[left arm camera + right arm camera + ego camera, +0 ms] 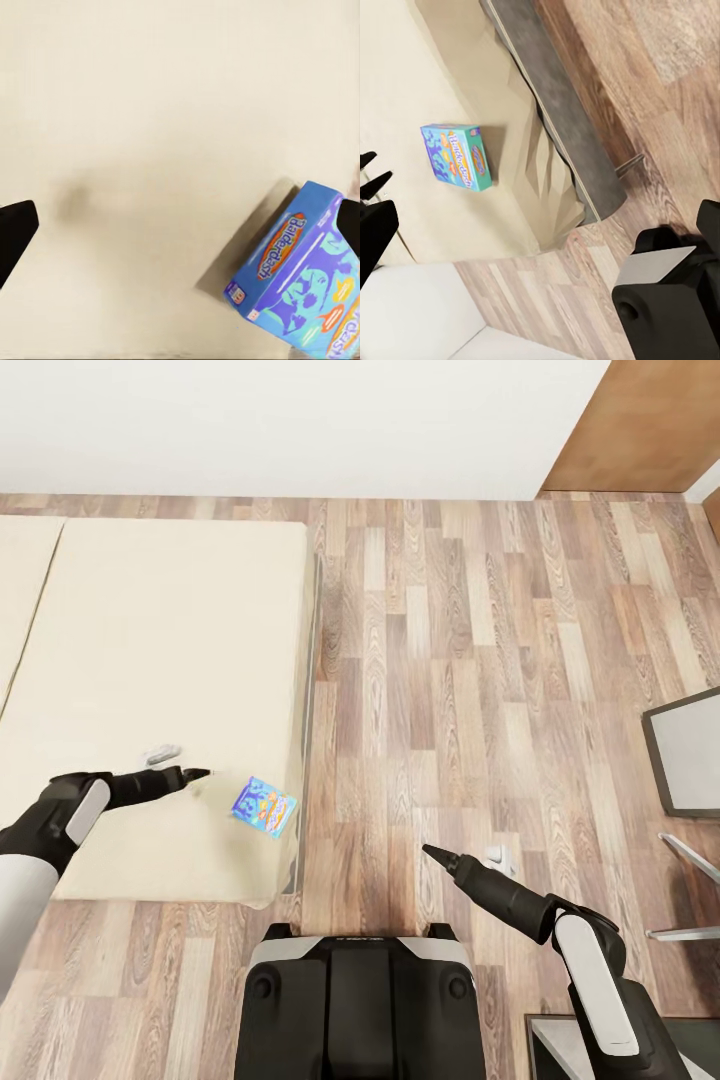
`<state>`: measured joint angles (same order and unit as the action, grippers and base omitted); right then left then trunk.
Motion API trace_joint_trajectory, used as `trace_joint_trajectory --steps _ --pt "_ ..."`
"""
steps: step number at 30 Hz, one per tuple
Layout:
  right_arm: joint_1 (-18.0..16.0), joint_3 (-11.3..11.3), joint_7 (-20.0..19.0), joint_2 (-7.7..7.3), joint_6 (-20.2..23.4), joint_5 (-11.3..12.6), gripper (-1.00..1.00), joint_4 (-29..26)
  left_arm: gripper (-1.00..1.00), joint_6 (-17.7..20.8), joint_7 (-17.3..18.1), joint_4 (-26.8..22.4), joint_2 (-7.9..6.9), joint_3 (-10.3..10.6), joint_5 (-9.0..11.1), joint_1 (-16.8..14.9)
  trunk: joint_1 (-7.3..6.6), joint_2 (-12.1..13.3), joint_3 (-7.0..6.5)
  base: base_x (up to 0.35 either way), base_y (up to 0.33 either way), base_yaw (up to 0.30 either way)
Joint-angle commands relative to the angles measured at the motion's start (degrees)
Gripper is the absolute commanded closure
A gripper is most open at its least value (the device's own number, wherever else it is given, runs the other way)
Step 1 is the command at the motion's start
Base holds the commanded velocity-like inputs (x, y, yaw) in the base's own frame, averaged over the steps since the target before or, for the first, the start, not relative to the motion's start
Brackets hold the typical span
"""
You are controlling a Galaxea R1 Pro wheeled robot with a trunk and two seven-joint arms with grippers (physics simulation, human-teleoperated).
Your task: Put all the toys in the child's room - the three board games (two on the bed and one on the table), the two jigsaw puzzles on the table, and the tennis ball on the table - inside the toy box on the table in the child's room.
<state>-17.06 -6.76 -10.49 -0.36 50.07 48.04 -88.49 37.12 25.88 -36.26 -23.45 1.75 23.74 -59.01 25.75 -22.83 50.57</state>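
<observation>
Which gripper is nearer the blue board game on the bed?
The left gripper: it hovers over the bed just beside the blue board game, while the right gripper is over the wood floor.

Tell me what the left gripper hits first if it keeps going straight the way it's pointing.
Probably the beige mattress: the left gripper hangs over the bed, aimed down at bare cover. The blue board game box lies just off to the side; depth is unclear.
</observation>
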Motion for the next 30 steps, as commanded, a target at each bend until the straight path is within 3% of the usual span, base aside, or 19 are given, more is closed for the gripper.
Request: trace_joint_trajectory --steps 1,2,6,7,8,11,12,13,19,26,30 --pt "-0.02 -0.10 -0.47 0.01 0.29 -0.40 -1.00 -0.02 -1.00 0.79 1.56 -0.03 -0.57 -0.15 0.41 0.05 0.04 -0.08 0.06 0.000 0.000 0.000" --pt "-0.01 -0.10 -0.47 0.01 0.31 -0.40 -1.00 -0.02 -1.00 1.21 3.31 0.00 -1.06 -0.44 0.40 0.12 0.04 -0.08 0.06 0.000 0.000 0.000" --pt "-0.01 -0.06 -0.48 0.04 0.29 -0.40 -1.00 -0.09 -1.00 2.58 17.56 0.45 -4.99 -1.46 0.35 1.42 0.04 -0.08 0.06 0.000 0.000 0.000" --pt "-0.01 -0.04 -0.47 0.10 0.27 -0.40 -1.00 -0.16 -1.00 2.77 23.33 0.59 -6.54 -1.60 0.35 2.63 0.04 -0.08 0.06 0.000 0.000 0.000" --pt "0.00 -0.02 -0.48 0.11 0.26 -0.40 -1.00 -0.19 -1.00 2.86 26.28 0.64 -7.25 -1.65 0.36 3.36 0.04 -0.08 0.06 0.000 0.000 0.000" --pt "-0.01 0.05 -0.49 0.22 0.22 -0.40 -1.00 -0.25 -1.00 2.99 40.81 0.79 -10.24 -1.84 0.36 7.44 0.04 -0.08 0.06 0.000 0.000 0.000" --pt "-0.03 0.05 -0.49 0.23 0.22 -0.40 -1.00 -0.26 -1.00 2.93 43.46 0.84 -10.69 -1.84 0.35 8.27 0.04 -0.08 0.06 0.000 0.000 0.000" --pt "-0.05 0.06 -0.49 0.26 0.18 -0.40 -1.00 -0.27 -1.00 2.80 48.37 0.92 -11.43 -1.86 0.33 9.91 0.04 -0.08 0.06 0.000 0.000 0.000" --pt "-0.08 0.09 -0.55 0.35 -0.03 -0.40 -1.00 -0.25 -1.00 2.84 63.26 1.04 -13.40 -2.25 0.10 13.61 0.04 -0.08 -0.23 0.000 0.000 0.000" --pt "-0.08 0.26 -0.58 0.35 -0.14 -0.37 -1.00 -0.21 -1.00 3.16 64.12 1.10 -15.83 -2.37 0.21 14.25 0.04 -0.08 -0.84 0.000 0.000 0.000" --pt "-0.08 0.32 -0.59 0.27 -0.13 -0.38 -1.00 -0.20 -1.00 3.20 64.12 1.10 -16.35 -2.37 0.34 14.32 0.04 -0.08 -1.20 0.000 0.000 0.000"
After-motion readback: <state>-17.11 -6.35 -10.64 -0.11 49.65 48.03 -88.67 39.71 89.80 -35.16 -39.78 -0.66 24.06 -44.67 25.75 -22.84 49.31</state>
